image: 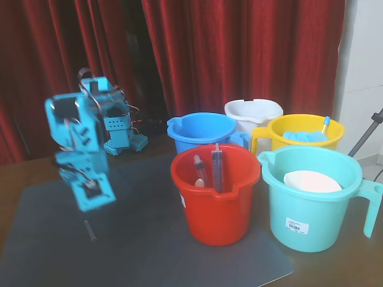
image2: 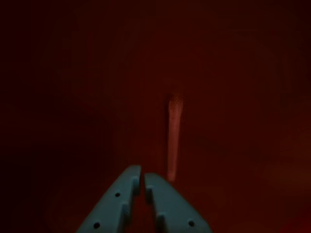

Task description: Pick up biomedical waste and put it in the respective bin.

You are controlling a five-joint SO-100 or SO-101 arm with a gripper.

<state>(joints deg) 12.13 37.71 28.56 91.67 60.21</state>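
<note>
The biomedical waste [image: 90, 230], a small thin grey tube, lies on the dark grey mat [image: 149, 239] at the front left in the fixed view. My blue arm hangs blurred just above it, with the gripper [image: 93, 197] a short way over the tube and not touching it. In the wrist view the gripper [image2: 142, 171] enters from the bottom edge. Its two pale blue fingers [image2: 119, 199] are nearly together with nothing between them, and the tube shows against dark red behind. The tube is just beyond the fingertips in the wrist view.
A red bucket [image: 216, 200] holding syringes stands mid-mat, with a teal bucket [image: 314, 203] to its right. Behind them are blue [image: 200, 128], white [image: 253, 112] and yellow [image: 305, 133] buckets. A red curtain [image: 239, 54] hangs behind the table.
</note>
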